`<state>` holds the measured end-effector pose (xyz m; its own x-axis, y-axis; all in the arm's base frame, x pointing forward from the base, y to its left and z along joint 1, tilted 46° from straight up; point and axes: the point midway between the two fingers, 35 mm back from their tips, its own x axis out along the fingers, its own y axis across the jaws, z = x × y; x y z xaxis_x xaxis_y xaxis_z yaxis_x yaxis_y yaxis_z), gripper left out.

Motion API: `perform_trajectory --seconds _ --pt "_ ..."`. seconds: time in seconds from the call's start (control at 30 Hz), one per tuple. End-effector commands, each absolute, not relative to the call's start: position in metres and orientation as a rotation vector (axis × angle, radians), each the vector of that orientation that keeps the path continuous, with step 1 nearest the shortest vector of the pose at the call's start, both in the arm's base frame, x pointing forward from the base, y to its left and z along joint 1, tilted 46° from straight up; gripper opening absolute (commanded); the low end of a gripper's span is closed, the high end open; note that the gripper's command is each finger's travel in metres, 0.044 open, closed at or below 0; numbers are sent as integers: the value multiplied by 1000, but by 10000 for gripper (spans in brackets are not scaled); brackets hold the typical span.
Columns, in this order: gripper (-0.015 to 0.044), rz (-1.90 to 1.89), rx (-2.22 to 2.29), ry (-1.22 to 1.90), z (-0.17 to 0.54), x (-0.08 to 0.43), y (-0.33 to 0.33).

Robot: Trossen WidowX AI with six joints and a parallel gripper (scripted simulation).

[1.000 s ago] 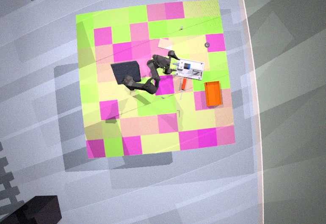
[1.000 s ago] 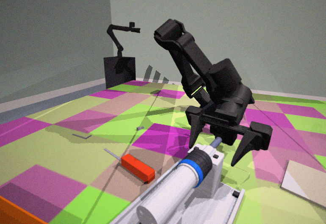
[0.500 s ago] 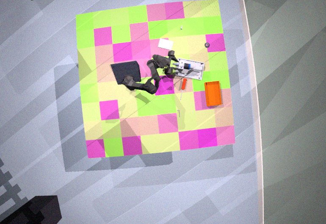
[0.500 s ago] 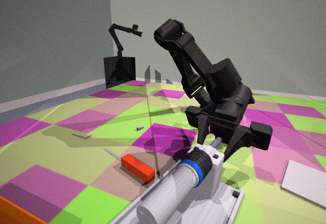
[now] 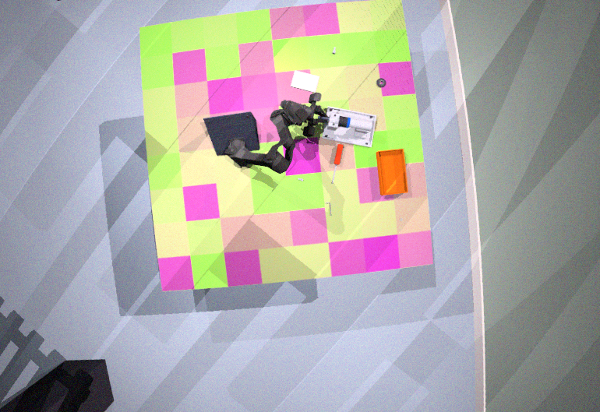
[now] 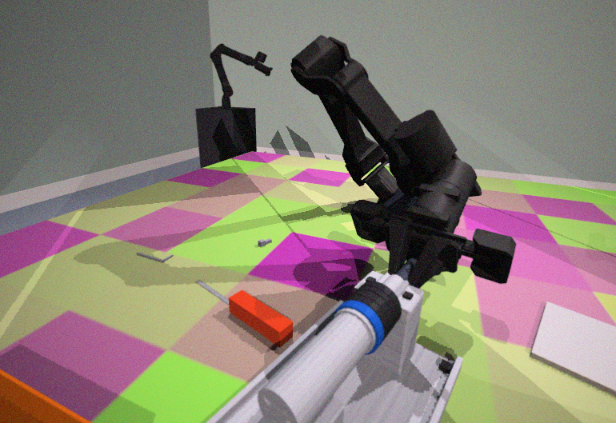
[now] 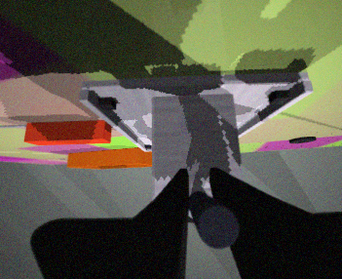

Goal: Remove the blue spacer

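My gripper (image 5: 325, 119) (image 6: 409, 273) (image 7: 198, 175) is shut on the dark shaft (image 7: 219, 226), near its free end outside the light upright block (image 6: 410, 318) (image 7: 170, 135). The blue spacer (image 5: 348, 121) (image 6: 371, 317) is on the shaft line, against the big white housing (image 5: 362, 123) (image 6: 318, 363). Black spacers (image 5: 343, 121) (image 6: 384, 297) sit beside it, between it and the upright block. The shaft inside the spacers and the housing is hidden. The wrist view does not show the spacers.
The white base tray (image 5: 339, 140) (image 6: 450, 389) carries the assembly. A red-handled screwdriver (image 5: 338, 154) (image 6: 259, 317) (image 7: 67, 133) lies beside it. An orange bin (image 5: 391, 172) (image 7: 110, 158) stands beyond. A white plate (image 5: 305, 81) (image 6: 574, 346) and a dark ring (image 5: 381, 80) lie on the other side.
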<state>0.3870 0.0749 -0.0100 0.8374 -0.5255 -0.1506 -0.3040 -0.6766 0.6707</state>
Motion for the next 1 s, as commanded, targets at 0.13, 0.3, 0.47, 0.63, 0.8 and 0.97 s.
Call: perform_trajectory --seconds 0.13,0.3,0.47,0.63,0.8,0.97 --pt "0 -441 2350 -602 -11 381 76" --pt "0 -442 2350 -602 -12 378 76" --pt "0 -442 2350 -602 -13 374 77" --pt "0 -442 2350 -602 -14 371 78" --pt "0 -442 2350 -602 -14 372 78" --pt "0 -442 2350 -602 -14 371 78"
